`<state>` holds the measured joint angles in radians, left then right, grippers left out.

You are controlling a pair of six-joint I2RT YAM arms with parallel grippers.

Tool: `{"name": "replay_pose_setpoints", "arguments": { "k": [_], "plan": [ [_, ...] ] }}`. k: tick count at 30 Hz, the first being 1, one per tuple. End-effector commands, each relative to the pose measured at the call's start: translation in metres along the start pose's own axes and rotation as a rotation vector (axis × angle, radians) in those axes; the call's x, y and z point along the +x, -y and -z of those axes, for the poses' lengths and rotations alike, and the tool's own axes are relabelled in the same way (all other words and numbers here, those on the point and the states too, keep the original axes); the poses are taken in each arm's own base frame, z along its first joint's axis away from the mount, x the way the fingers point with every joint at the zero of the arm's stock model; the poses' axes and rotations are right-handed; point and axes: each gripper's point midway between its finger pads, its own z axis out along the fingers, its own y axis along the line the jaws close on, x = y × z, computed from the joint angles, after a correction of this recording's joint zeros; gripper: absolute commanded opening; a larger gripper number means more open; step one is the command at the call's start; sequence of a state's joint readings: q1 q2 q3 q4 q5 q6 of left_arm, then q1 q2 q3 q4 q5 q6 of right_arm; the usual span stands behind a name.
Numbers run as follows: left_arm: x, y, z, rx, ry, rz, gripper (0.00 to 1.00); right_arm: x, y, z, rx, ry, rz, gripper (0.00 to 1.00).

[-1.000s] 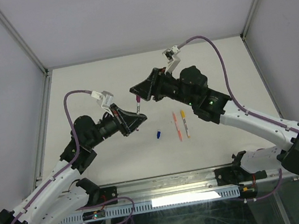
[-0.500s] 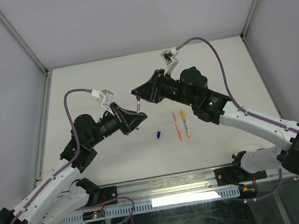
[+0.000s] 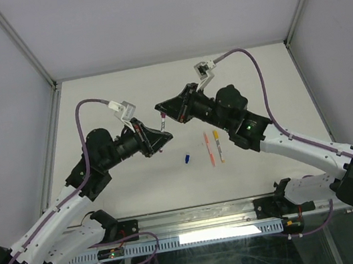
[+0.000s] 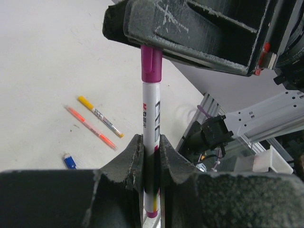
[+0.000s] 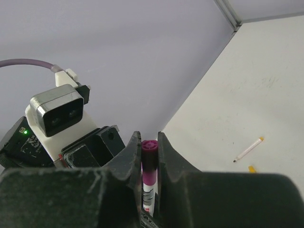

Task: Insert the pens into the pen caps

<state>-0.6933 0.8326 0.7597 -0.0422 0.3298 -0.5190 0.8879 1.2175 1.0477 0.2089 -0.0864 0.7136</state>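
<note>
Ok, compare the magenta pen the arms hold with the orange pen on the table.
The magenta pen is off the table, clamped in the left gripper with the right gripper closed on its capped end; the orange pen lies flat on the table, untouched. The magenta pen has a white printed barrel; the orange pen looks orange-pink throughout. Both are slim markers.

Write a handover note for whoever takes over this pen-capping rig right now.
Left gripper: shut on the white pen.
Right gripper: shut on the magenta cap, which sits on that pen's free end. It looks seated and is not yet released.
On the table: orange pen and yellow pen side by side, with a loose blue cap beside them. A further pen lies apart, next to a small yellow piece.
Left to do: release this pen, then cap the others. Check whether the table pens are capped.
</note>
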Motion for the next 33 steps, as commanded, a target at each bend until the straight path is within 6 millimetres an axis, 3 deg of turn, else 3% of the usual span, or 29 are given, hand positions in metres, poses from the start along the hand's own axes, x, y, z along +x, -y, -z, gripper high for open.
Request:
{"name": "replay_pose_setpoints", "arguments": {
  "k": [1,11,17,22,25,30,33],
  "plan": [
    [-0.121,0.058,0.016,0.093,0.362,-0.162,0.0,0.098,0.023,0.016,0.065,-0.255,0.006,0.0],
    [-0.17,0.081,0.024,0.103,0.481,-0.225,0.0,0.188,0.04,0.041,0.117,-0.391,-0.02,0.0],
    [-0.185,0.089,0.031,0.105,0.531,-0.235,0.0,0.228,0.043,0.052,0.127,-0.462,-0.037,0.0],
    [-0.19,0.091,0.036,0.111,0.556,-0.227,0.0,0.248,0.036,0.054,0.121,-0.49,-0.042,0.0],
    [-0.187,0.09,0.036,0.11,0.546,-0.227,0.0,0.236,0.03,0.051,0.117,-0.455,-0.024,0.0],
    [-0.167,0.079,0.033,0.088,0.486,-0.227,0.0,0.16,0.021,0.036,0.156,-0.281,0.055,0.0],
    [-0.152,0.073,0.031,0.079,0.433,-0.236,0.0,0.109,0.004,0.027,0.155,-0.194,0.062,0.0]
  ]
}}
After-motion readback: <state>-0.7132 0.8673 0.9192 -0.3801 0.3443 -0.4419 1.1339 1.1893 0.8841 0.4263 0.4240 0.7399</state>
